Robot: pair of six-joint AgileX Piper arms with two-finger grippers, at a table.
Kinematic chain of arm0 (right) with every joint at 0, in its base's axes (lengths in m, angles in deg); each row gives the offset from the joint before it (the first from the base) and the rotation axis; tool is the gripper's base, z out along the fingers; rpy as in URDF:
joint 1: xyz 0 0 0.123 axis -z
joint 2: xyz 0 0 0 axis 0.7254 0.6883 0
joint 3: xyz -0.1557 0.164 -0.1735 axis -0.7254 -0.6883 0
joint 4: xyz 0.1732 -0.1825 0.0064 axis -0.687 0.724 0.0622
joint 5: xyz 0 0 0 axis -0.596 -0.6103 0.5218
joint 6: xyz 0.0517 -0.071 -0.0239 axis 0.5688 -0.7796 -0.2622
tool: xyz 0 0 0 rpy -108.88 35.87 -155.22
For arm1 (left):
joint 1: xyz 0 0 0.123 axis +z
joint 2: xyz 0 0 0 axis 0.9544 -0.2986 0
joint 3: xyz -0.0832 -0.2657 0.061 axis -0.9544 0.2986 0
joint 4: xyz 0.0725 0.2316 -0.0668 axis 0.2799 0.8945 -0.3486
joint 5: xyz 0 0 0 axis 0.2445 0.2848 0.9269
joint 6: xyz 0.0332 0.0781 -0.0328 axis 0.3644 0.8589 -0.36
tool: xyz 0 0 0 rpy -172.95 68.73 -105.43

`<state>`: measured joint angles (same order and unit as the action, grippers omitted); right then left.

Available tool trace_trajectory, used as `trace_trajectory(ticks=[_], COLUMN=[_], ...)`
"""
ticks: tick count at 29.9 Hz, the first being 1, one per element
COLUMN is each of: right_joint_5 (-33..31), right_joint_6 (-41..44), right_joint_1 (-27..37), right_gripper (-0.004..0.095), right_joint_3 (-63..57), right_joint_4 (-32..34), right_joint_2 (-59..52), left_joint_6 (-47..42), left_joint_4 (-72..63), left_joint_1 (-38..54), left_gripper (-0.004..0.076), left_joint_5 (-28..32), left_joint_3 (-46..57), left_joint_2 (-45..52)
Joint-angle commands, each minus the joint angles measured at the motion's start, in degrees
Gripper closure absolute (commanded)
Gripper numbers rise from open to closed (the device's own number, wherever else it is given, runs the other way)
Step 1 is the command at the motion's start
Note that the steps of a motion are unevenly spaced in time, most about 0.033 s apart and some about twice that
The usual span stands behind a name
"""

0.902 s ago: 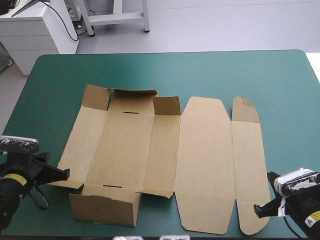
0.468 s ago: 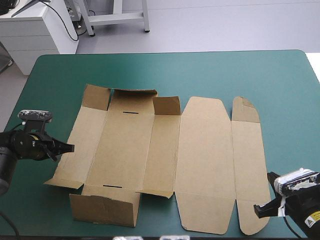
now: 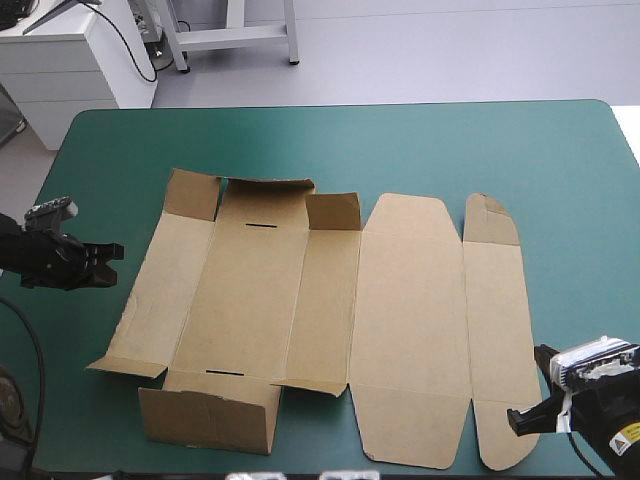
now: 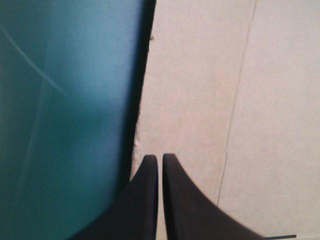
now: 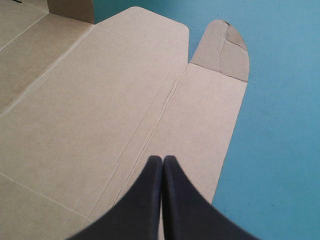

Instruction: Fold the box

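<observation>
My left pincer (image 4: 156, 158) has its black fingers together, with only a hairline between the tips and nothing held. It hovers at the left margin of the box (image 3: 400, 300) and points inward across the board. Directly ahead of it is the outer left panel (image 3: 165, 290). A dark shadow along that panel's free edge suggests the edge stands slightly off the teal-green cover. My right pincer (image 5: 162, 159) is likewise closed to a single point and empty. It sits at the near right corner of the sheet, above the near end of the narrow right strip (image 3: 495, 330); it does not touch the board. The box lies opened out at the middle of the desk (image 3: 560, 160), its long axis running left to right and its panels and creases running near to far. The near end wall (image 3: 210, 418) and the small far flaps at the left half are already raised, while the right half is flat. I judge the folding to be at an early stage. The left arm is the nearer to the part-formed tray, and its next approach depends on meeting the left panel's edge square-on, from outside the sheet.
</observation>
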<state>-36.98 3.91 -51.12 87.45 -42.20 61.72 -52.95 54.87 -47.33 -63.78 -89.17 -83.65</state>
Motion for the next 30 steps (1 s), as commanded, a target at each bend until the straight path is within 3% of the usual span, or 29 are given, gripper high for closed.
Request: trace_trajectory(ticks=[1,20,24,28,30], right_joint_5=[3.3,2.3,1.4,1.1,1.2], right_joint_6=[0.1,0.1,0.1,0.1,0.1], right_joint_1=[0.5,0.5,0.5,0.5,0.5], right_gripper=[0.0929,0.0929,0.0929,0.0929,0.0929], right_joint_3=[1.4,1.4,1.4,1.4,1.4], right_joint_4=[-0.6,-0.4,-0.4,-0.4,-0.4], right_joint_2=[0.6,0.6,0.6,0.6,0.6], left_joint_6=[-0.4,2.3,2.4,-1.2,-2.5], left_joint_4=[-1.4,0.1,0.2,0.0,0.0], left_joint_1=[0.4,0.2,0.2,0.2,0.2], left_gripper=[0.0708,0.0688,0.0540,0.0317,0.0263], left_joint_5=[-5.2,-4.4,-3.9,-2.1,-1.8], left_joint_3=[-2.5,-1.1,-1.1,-1.1,-1.1], left_joint_2=[-0.7,-4.0,-4.0,-4.0,-4.4])
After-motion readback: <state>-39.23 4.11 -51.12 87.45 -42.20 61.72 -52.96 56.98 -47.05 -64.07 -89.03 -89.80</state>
